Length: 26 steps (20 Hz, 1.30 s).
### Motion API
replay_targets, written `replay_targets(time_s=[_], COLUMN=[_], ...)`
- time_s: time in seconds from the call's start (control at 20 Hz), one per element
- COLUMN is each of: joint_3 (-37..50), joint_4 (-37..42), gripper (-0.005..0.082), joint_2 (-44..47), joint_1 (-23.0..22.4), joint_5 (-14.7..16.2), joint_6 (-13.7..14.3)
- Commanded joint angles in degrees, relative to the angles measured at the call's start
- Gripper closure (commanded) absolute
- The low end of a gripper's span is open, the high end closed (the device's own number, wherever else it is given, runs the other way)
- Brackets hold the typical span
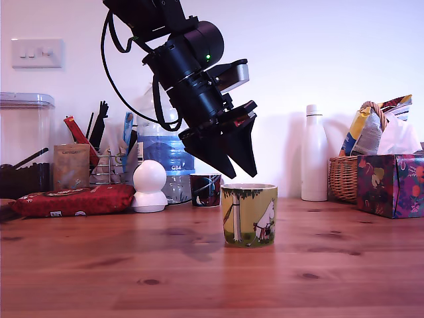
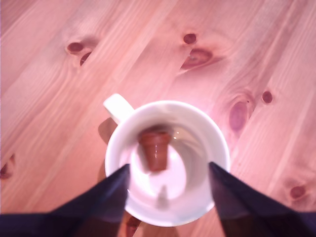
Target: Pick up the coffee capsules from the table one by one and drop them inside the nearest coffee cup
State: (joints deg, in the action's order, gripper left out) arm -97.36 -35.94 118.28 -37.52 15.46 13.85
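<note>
Gripper [image 1: 240,173], black w/ pointed fingers, hangs just above the squat yellow-green mug [image 1: 249,215], fingers spread apart, nothing between them. Mug sits mid-scene on the reddish-brown wooden worktop [image 1: 99,271]. 1 small brown tapered capsule [image 2: 155,148] lies inside the mug's white interior. Smaller dark patterned cup [image 1: 205,190] stands farther back, to the exterior view's left.

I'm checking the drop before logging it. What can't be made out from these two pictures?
- Exterior view: the inside of the coffee cup is hidden by its own wall.
- Wrist view: the capsule is blurred; whether it rests or falls is unclear.
- Wrist view: the gripper fingers are cut off by the edge.
</note>
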Motion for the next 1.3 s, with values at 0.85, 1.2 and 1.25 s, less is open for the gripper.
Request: replay_targets(time_s=[0.85,1.2,1.25], joint_3=[-0.24,8.90,11.63], joint_4=[6.10,11.21,12.37], gripper=[0.0793,0.0793,0.0793], joint_2=[-2.82,-10.03,-11.80], joint_1=[2.05,8.37,9.64], joint_5=[5.07,3.26,3.08], joint_6=[-1.99,-3.48,-3.85])
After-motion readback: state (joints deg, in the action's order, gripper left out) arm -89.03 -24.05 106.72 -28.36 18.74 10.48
